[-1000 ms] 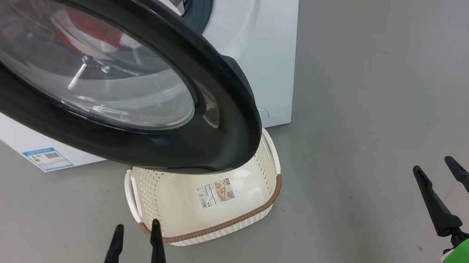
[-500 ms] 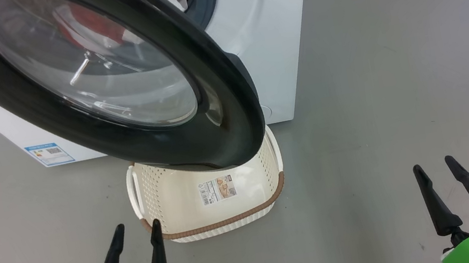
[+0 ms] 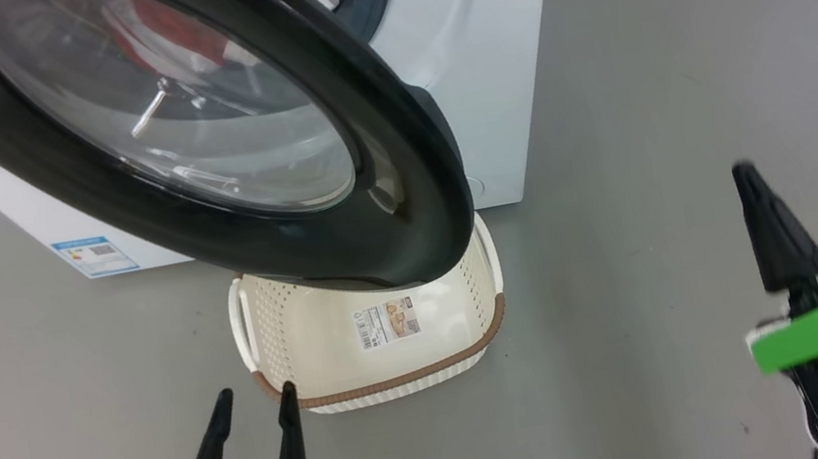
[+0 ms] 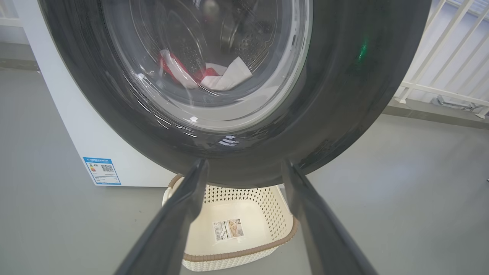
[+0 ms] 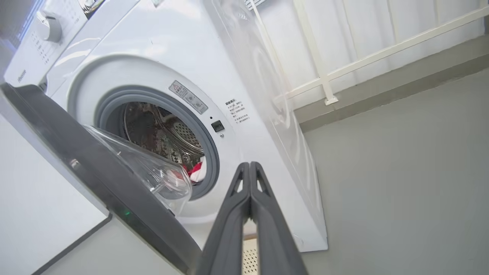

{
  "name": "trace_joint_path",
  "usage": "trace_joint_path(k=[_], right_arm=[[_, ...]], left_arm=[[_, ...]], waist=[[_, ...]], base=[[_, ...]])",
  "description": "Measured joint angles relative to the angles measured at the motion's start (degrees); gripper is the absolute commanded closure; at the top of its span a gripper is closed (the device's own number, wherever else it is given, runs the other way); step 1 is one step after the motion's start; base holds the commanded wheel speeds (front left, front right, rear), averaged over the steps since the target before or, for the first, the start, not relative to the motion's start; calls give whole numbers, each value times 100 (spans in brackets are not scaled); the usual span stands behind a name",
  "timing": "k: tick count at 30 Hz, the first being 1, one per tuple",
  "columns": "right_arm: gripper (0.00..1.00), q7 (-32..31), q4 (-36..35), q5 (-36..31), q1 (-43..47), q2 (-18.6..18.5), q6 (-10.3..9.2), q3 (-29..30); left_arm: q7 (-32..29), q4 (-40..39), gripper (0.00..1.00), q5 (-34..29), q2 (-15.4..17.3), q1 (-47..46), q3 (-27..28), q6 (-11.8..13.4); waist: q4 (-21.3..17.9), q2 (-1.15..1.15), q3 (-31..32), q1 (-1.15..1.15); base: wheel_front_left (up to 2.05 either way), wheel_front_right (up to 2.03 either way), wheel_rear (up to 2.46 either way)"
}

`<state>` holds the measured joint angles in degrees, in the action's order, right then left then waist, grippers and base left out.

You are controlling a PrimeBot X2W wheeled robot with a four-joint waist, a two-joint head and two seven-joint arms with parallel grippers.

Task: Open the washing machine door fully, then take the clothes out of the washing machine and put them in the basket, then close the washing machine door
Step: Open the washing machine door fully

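Washing machine door [image 3: 191,116] partly ajar over basket [image 3: 401,383]; clothes [image 4: 225,78] inside.

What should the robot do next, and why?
Probably bring the shut right gripper behind the free edge of the washing machine door and push it wider. The door is only partly open: it hangs over the basket, and the clothes show through its glass, so lifting them out looks blocked.

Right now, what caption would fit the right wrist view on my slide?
Shut right gripper points toward the washing machine, door partly open, red and white clothes in the drum.
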<state>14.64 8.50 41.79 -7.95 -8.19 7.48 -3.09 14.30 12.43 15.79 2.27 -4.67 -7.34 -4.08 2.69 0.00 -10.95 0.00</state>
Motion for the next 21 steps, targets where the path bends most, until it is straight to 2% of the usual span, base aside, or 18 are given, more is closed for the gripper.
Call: trace_joint_path(k=[7,11,14,17,21], right_arm=[[100,1,38,1761,-809,-7,-1,-499],[100,1,19,3054,-1262,-269,-1,-1074],[100,-25,-24,3842,-1532,-509,-1,-1293],[100,-494,-87,4553,-1761,-648,-1,-1437],[100,-1512,-24,5312,-1979,-677,-1,-1494]], left_arm=[[0,5,0,45,2,-20,-169,0],[0,7,0,97,3,-68,-279,0],[0,13,0,175,2,-95,-385,0],[0,13,0,211,2,-146,-442,1],[0,13,0,266,2,-184,-544,3]], waist=[[183,0,-69,0],[314,0,-132,0],[417,0,-187,0],[509,0,-262,0],[609,0,-401,0]], base=[[0,0,0],[0,0,0],[0,0,0],[0,0,0],[0,0,0]])
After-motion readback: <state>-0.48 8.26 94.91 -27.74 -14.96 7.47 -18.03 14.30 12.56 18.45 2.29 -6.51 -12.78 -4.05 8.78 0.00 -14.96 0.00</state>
